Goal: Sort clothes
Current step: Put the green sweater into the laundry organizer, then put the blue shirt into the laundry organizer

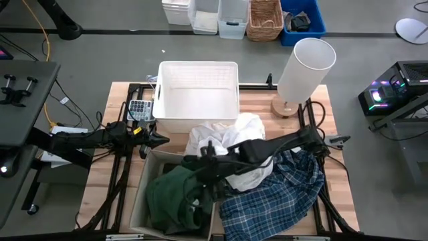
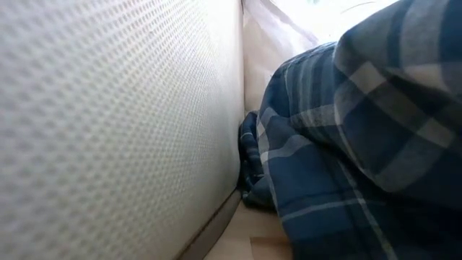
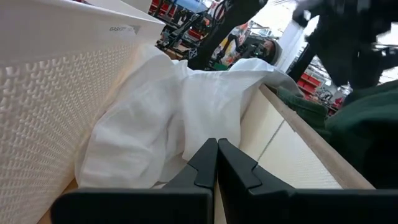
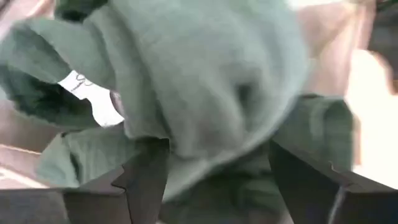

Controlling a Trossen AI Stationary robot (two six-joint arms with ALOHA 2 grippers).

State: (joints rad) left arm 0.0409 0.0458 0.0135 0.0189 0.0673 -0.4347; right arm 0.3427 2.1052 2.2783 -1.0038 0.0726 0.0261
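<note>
A dark green garment [image 1: 170, 194] lies in the beige cardboard box [image 1: 142, 201] at the near left. My right gripper [image 1: 200, 164] is open right over it; in the right wrist view its fingers [image 4: 146, 180] stand on either side of a hump of green cloth [image 4: 205, 74]. White garments [image 1: 231, 137] lie heaped between the box and the white bin [image 1: 198, 65]. The blue-and-white plaid shirt [image 1: 281, 194] lies at the near right, against the box. My left gripper [image 1: 162, 138] is shut and empty, level, pointing at the white heap [image 3: 168, 112]. My right gripper comes at the green garment from above, its open fingers on either side of the hump of cloth [image 4: 249, 155]. I cannot tell whether they touch it. The garment rests in the box.
A lamp with a white shade [image 1: 304, 63] stands on a wooden foot at the far right. A small keypad device [image 1: 138, 108] lies left of the bin. In the low view the plaid shirt [image 2: 361, 144] lies against a pale textured wall [image 2: 108, 123].
</note>
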